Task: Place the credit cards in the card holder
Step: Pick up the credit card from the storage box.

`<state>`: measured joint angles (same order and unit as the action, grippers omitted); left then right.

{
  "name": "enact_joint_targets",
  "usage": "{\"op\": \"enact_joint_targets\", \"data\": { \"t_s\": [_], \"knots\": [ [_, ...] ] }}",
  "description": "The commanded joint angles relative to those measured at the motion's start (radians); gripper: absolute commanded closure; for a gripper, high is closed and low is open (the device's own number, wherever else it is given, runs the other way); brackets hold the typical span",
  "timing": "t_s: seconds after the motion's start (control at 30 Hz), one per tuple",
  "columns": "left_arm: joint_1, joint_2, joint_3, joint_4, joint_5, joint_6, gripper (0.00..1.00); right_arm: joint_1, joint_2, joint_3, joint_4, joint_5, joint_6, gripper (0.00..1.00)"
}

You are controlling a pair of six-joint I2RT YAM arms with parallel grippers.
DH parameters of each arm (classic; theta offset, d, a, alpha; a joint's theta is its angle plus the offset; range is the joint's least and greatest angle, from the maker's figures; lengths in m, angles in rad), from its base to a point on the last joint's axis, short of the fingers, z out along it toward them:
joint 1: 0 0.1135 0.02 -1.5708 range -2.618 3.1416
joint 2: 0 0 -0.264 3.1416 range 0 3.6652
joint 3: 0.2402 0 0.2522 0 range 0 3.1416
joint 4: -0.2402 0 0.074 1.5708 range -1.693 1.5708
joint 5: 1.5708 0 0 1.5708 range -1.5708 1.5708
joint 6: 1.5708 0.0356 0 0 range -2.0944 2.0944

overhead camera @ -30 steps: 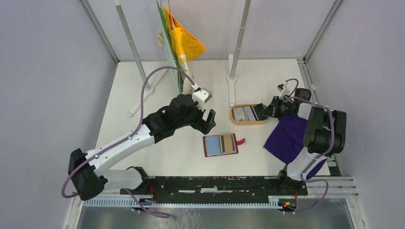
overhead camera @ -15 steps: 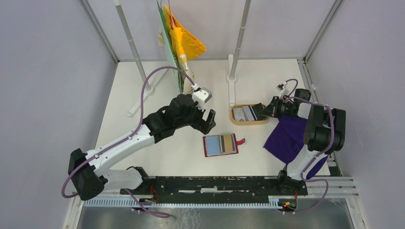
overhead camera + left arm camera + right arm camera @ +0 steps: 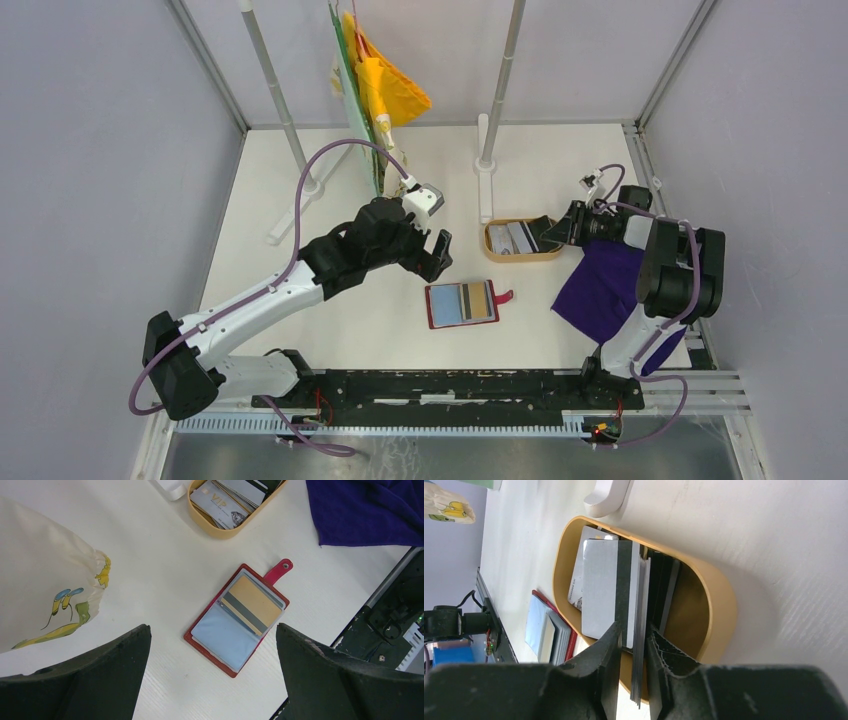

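The dark-red card holder [image 3: 462, 304] lies open on the table, with a tan card in its slots [image 3: 252, 602]; it also shows in the right wrist view [image 3: 549, 635]. My left gripper [image 3: 438, 252] hovers above it, jaws wide open and empty [image 3: 212, 630]. Credit cards [image 3: 512, 238] lie in the oval wooden tray [image 3: 520, 257]. My right gripper [image 3: 548, 232] reaches into the tray's right end. Its fingers [image 3: 634, 630] are opening around a thin stack of credit cards [image 3: 639, 670] standing on edge. More pale and black cards [image 3: 599, 590] lie beside them in the tray [image 3: 719, 605].
A purple cloth [image 3: 600, 285] lies right of the tray under my right arm. A cream printed bag [image 3: 45, 580] hangs at the back left. Two posts on white feet [image 3: 487, 160] and hanging yellow cloth [image 3: 395, 90] stand at the back. The black rail [image 3: 450, 385] runs along the near edge.
My right gripper has shifted very slightly at the tray's right end. The left arm and the card holder have not moved.
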<state>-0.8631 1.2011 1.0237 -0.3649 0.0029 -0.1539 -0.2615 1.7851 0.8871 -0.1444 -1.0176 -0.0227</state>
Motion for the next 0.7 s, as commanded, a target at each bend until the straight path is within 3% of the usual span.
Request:
{"op": "enact_joint_targets", "data": {
  "t_s": [0.0,0.67],
  "knots": [
    [0.006,-0.032,0.024,0.032,0.015,0.066,0.0,-0.029,-0.023,0.005,0.004,0.008,-0.025,0.7],
    [0.006,-0.04,0.024,0.033,0.019,0.065,0.0,-0.088,-0.036,0.004,-0.01,-0.047,-0.029,0.69]
  ]
}}
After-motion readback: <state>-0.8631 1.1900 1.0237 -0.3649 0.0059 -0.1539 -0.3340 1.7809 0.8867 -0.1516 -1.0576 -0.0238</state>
